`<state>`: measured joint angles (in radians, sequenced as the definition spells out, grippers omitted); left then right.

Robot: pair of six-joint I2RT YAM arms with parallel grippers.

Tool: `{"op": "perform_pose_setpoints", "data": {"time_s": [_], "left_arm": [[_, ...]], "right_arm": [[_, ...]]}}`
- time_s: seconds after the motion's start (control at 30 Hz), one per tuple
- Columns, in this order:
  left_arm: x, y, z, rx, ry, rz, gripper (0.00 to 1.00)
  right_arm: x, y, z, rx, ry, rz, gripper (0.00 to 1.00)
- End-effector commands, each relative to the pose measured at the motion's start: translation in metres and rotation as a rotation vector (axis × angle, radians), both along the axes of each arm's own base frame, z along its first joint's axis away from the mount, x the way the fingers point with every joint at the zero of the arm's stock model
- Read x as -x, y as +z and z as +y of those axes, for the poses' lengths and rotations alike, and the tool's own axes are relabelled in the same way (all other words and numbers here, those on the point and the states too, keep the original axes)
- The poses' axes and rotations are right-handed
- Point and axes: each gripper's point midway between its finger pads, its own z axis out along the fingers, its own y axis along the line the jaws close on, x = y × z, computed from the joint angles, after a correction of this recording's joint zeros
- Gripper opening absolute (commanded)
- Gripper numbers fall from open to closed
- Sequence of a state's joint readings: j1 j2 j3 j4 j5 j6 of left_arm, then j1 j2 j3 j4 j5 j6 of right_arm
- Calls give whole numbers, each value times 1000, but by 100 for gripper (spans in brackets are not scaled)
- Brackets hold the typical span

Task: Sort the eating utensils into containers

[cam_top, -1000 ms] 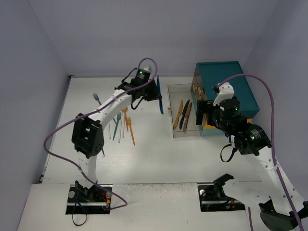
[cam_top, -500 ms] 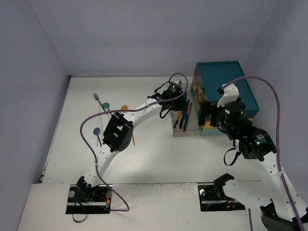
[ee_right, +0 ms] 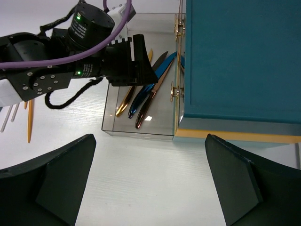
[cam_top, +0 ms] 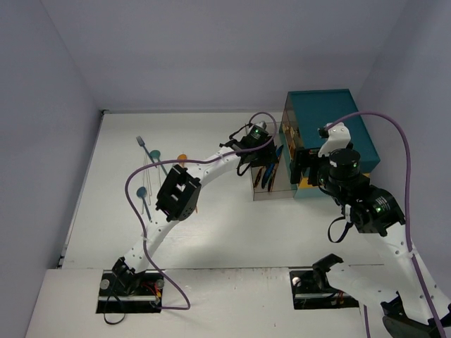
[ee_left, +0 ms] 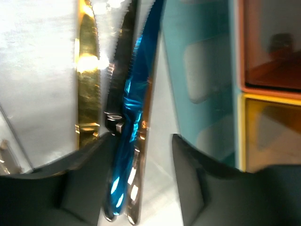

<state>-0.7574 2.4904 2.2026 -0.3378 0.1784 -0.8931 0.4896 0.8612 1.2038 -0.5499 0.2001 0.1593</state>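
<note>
Light: bright and even, soft shadows on the table (cam_top: 232, 229).
Left wrist view: blurred, with white glare around the gold knife (ee_left: 84, 94).
Right wrist view: sharp in the middle, dark and soft at the lower corners.

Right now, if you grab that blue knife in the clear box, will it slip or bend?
The blue knife looks glossy with bright reflections, so it would probably slip easily. It is thin and slim, so likely light and somewhat bendy. Lying beside other knives in the clear box, it should slide rather than roll.
</note>
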Motion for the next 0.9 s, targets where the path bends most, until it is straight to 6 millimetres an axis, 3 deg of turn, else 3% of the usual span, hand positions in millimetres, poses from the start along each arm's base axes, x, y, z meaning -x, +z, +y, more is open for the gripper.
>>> {"op": "perform_pose_setpoints", "data": {"time_s": [0.0, 0.1, 0.17, 0.23, 0.33, 0.43, 0.5, 0.53, 0.6, 0.7, 0.83, 0.87], "left_arm": [[-1, 138, 5, 128, -2, -208, 55], [6, 170, 23, 93, 2, -274, 59], [13, 186, 48, 13, 15, -303, 59], [16, 196, 81, -69, 71, -323, 59], [13, 215, 147, -142, 197, -357, 59], [21, 185, 210, -245, 257, -293, 59], [27, 194, 255, -271, 320, -304, 59], [35, 176, 270, -322, 315, -274, 59], [52, 183, 305, -361, 344, -291, 60], [72, 173, 351, -461, 369, -274, 65], [106, 153, 398, -540, 402, -232, 71], [115, 147, 408, -560, 410, -219, 72]], "right_arm": [[-13, 19, 7, -37, -3, -41, 100], [-19, 26, 12, -42, 5, -43, 100], [-26, 25, 20, -46, 26, -24, 100], [-34, 23, 31, -54, 51, 0, 100], [-46, 16, 47, -74, 73, 43, 100], [-63, -6, 75, -67, 107, 110, 100], [-71, -11, 92, -66, 121, 128, 100], [-76, -25, 108, -44, 137, 157, 100], [-85, -40, 129, -33, 158, 191, 100], [-102, -67, 153, -34, 150, 256, 100], [-124, -103, 174, -31, 121, 306, 100], [-130, -119, 180, -21, 112, 332, 100]]}}
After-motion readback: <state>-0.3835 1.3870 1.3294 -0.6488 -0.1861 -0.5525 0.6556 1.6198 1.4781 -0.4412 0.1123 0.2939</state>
